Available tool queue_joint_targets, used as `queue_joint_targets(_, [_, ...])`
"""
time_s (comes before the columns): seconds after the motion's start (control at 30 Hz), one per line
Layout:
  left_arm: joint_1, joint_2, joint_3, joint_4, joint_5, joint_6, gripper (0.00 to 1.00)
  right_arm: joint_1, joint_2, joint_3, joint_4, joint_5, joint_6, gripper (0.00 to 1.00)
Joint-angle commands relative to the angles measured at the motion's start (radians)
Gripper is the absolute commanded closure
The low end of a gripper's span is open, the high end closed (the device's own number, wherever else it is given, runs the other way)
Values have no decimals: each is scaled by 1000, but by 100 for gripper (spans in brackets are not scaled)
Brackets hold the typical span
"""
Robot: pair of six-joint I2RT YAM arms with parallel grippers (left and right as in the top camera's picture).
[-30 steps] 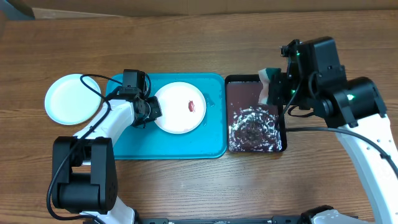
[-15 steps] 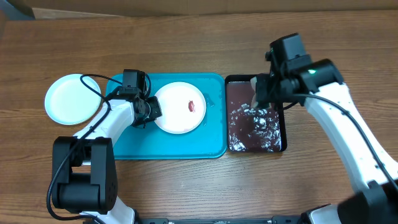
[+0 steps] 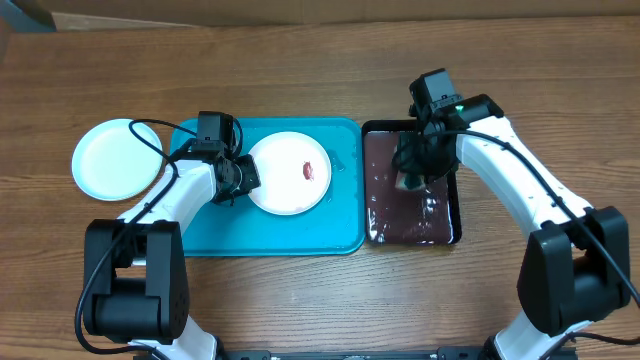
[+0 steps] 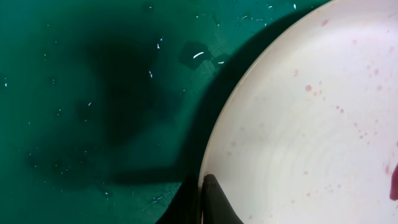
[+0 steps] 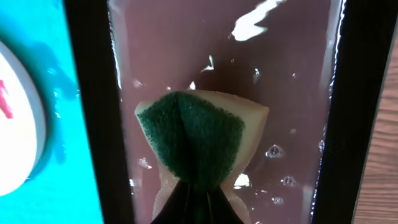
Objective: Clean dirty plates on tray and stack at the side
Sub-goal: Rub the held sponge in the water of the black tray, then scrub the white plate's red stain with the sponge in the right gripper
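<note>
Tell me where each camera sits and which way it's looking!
Overhead: above the table, facing straight down at the blue tray, smeared plate and black tray; the left arm and right arm show.
Left wrist: on the left arm, facing down at the plate's rim; the left tool shows, pinching it.
Right wrist: on the right arm, facing down into the black tray; the right tool shows, gripping the sponge.
Shared: the smeared plate appears in all three views.

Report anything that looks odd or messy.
The white plate on the turquoise tray carries a red smear and fine speckles. The black tray holds murky brownish water. Nothing is tipped or broken.
</note>
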Motion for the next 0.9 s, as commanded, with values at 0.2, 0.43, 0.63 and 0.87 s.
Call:
queue_joint_targets(0.2, [-6, 18, 12, 4, -6, 11, 96, 2, -13, 242, -123, -84, -4, 96])
queue_joint_targets(0.43, [-6, 18, 12, 9, -6, 11, 96, 74, -13, 391, -148, -106, -26, 96])
queue_joint_targets(0.63, [-6, 18, 12, 8, -6, 11, 96, 232, 1, 388, -12, 14, -21, 96])
queue_joint_targets(0.87, [-6, 18, 12, 8, -6, 11, 96, 389, 70, 386, 66, 239, -22, 96])
